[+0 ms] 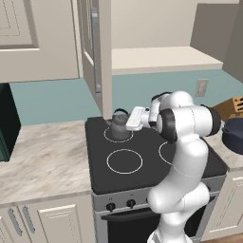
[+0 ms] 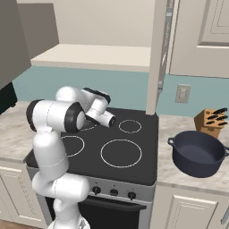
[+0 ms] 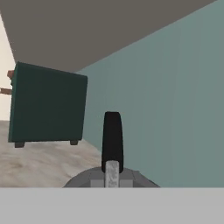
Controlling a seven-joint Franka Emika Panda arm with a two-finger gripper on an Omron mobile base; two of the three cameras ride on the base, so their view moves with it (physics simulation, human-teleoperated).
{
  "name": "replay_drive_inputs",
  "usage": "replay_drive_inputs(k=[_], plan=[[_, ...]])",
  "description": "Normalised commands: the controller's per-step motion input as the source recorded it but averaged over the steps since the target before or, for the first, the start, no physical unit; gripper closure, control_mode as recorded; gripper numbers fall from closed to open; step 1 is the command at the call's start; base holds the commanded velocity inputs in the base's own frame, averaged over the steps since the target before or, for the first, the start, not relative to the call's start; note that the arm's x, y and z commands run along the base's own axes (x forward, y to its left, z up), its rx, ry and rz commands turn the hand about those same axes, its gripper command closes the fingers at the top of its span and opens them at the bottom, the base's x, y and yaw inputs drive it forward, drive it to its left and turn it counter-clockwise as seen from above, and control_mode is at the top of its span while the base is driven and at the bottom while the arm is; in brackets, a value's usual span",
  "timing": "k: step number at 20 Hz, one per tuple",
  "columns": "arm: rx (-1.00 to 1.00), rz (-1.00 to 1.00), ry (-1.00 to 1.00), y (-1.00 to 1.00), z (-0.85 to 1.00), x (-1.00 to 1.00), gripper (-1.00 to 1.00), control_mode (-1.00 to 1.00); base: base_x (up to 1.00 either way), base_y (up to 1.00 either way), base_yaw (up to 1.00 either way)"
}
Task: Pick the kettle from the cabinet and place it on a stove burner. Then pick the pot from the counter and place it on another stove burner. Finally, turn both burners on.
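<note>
Kettle (image 1: pixel 120 126) is sitting on the back left ring of the stove burners (image 1: pixel 124 161), just in front of the open door of the cabinet (image 1: pixel 97 52), and the gripper (image 1: pixel 129 119) is reaching in at its top from the right. In the hand view the black handle (image 3: pixel 112 139) is rising straight up between the fingertips, with the grey lid (image 3: pixel 109 178) curving below, so the jaws are looking narrowly shut around that thin arch. Being small, metal and rigid, the kettle is probably handling as a light, stiff thing; the slim handle is the sensible place to take it, though a hard round bar is likely to let the body swing or swivel in a pinch grip. Whether anything is inside it cannot be told, since the lid is covering the top.

The pot (image 2: pixel 197 153) is resting on the counter (image 2: pixel 165 167) to the right of the cooktop, lidless and showing a bare dark interior. It is looking wider and likely heavier, so its rim or one of the small side handles (image 2: pixel 170 141) is seeming the better hold. A knife block (image 2: pixel 210 120) is standing just behind it. The cabinet shelf (image 1: pixel 161 59) is lying bare
</note>
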Motion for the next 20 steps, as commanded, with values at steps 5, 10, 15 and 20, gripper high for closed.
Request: replay_drive_inputs(k=[5, 10, 15, 20], plan=[[0.0, 0.0, 0.0, 0.0, -0.01, 0.14, 1.0, -1.0, 0.0, 0.0, 0.0], [0.0, 0.0, 0.0, 0.01, -0.04, 0.14, 1.0, -1.0, 0.0, 0.0, 0.0], [-0.01, 0.0, 0.0, 0.0, -0.09, 0.1, 1.0, -1.0, 0.0, 0.0, 0.0], [-0.02, 0.0, 0.0, 0.0, -0.12, 0.06, 1.0, -1.0, 0.0, 0.0, 0.0]])
